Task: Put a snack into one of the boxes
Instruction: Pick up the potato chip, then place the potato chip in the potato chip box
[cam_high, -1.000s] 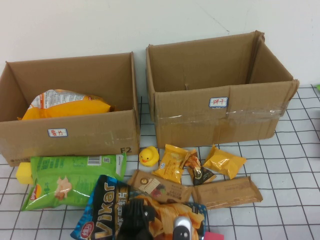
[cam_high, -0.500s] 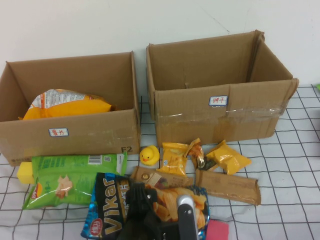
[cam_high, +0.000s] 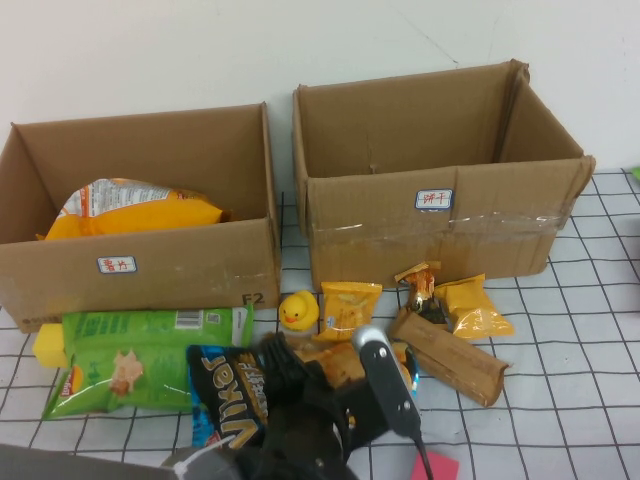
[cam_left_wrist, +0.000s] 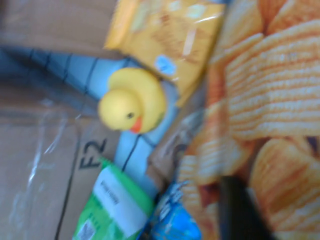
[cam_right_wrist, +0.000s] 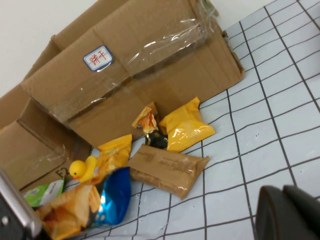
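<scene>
Now, left gripper (cam_high: 300, 385): low at the table's near edge, fingers closed on the blue chip bag (cam_high: 245, 395).
Right gripper (cam_right_wrist: 287, 212): shut, empty, parked over bare grid cloth.
Boxes: left box (cam_high: 150, 265) and right box (cam_high: 440, 225) behind the snacks.
Nearby: rubber duck (cam_high: 295, 311), green bag (cam_high: 140, 355), brown bar (cam_high: 450, 358) crowd the chip bag.

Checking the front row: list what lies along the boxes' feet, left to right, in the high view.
Green chip bag → rubber duck → yellow snack packet → small dark-and-orange wrapper → yellow pouch.
</scene>
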